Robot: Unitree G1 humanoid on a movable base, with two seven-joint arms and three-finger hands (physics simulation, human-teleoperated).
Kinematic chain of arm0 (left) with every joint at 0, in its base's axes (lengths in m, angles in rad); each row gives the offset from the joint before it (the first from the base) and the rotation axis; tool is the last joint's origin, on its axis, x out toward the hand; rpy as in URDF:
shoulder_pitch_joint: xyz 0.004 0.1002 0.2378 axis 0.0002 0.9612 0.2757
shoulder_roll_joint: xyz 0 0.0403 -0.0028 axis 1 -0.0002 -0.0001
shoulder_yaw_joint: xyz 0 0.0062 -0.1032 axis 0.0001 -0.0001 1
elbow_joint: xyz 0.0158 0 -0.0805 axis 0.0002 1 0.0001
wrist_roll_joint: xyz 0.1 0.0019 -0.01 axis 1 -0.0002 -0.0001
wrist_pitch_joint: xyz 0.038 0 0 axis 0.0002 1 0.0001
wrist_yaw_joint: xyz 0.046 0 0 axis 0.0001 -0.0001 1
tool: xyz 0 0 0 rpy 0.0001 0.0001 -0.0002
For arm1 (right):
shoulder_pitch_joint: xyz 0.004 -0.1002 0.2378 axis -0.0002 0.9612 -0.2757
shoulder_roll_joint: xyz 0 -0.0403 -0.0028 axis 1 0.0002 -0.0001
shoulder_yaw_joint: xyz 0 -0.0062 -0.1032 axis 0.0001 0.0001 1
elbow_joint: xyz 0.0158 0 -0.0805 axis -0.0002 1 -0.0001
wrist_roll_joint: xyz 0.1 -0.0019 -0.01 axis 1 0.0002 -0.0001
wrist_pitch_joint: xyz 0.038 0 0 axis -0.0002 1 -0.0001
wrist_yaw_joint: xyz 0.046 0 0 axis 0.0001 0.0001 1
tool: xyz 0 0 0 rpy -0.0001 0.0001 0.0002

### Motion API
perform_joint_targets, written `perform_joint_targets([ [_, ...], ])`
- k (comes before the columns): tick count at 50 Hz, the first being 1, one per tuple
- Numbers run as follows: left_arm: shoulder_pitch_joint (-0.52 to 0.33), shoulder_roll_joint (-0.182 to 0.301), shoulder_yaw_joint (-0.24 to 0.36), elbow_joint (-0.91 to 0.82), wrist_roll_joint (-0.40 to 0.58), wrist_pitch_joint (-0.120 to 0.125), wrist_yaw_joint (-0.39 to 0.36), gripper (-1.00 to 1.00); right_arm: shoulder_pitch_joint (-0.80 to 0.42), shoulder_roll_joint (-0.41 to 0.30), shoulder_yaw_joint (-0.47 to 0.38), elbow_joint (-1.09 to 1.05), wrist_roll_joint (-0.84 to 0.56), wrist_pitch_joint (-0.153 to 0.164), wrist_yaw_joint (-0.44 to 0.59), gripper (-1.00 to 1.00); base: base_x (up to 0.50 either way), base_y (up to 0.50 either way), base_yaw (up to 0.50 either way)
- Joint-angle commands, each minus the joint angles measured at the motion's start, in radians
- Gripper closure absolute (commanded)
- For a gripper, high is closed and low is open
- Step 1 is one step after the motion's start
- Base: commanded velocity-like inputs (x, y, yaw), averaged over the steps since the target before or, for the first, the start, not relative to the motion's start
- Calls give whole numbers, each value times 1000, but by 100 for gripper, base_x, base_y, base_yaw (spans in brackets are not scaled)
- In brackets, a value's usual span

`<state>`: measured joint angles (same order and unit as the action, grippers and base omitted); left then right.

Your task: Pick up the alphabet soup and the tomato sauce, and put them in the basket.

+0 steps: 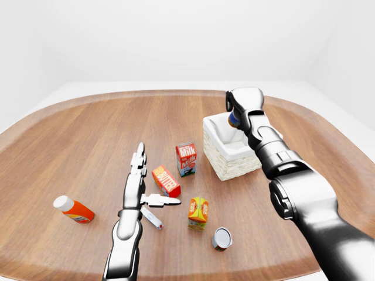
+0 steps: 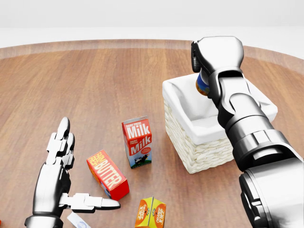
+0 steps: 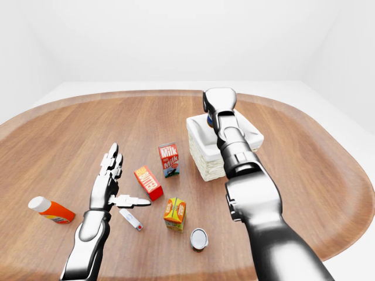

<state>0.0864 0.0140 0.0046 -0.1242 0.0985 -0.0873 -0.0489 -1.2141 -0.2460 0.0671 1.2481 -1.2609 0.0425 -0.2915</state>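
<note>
In the head view the right hand (image 2: 216,57) sits in the upper right of the frame, directly above the basket (image 2: 190,147), its fingers closed round a can (image 2: 203,83) that peeks out just beneath the knuckles. Only a sliver of that can shows: a blue band with an orange patch and a pale rim, hanging over the basket's white cloth lining without touching it; its label is too hidden to read, so which of the two cans it is cannot be told. The basket is pale woven wicker, square, standing upright on the wooden surface (image 2: 95,80). A second can (image 1: 221,238) lies well apart from both hands at the lower middle of the left-eye view, its silver end turned toward the camera and a red side showing. The left hand (image 2: 64,171) hovers at the lower left of the head view, fingers spread flat and thumb stuck out sideways, holding nothing. Just right of it lies a red butter box (image 2: 107,174), then an upright milk carton (image 2: 137,142), with an orange juice carton (image 2: 150,213) at the bottom edge.
</note>
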Motion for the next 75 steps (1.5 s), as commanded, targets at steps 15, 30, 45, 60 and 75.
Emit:
perform_joint_targets([
  [15, -3, 0, 1, -1, -4, 0, -5, -100, -4, 5, -7, 104, -45, 45, -18, 100, 0, 0, 0],
  [30, -4, 2, 1, 5, -4, 0, -8, -100, 24, 6, -15, 112, -57, 45, -22, 100, 0, 0, 0],
  [45, -3, 1, -2, 10, 0, 0, -11, -100, 31, 14, -15, 114, -56, 45, -28, 100, 0, 0, 0],
  [60, 7, 1, -6, -16, 3, 0, -14, -100, 33, 16, -17, 114, -53, 45, -25, 100, 0, 0, 0],
  [75, 2, 1, -2, 12, 2, 0, -14, -100, 26, 28, -12, 114, -54, 45, -14, -100, 0, 0, 0],
])
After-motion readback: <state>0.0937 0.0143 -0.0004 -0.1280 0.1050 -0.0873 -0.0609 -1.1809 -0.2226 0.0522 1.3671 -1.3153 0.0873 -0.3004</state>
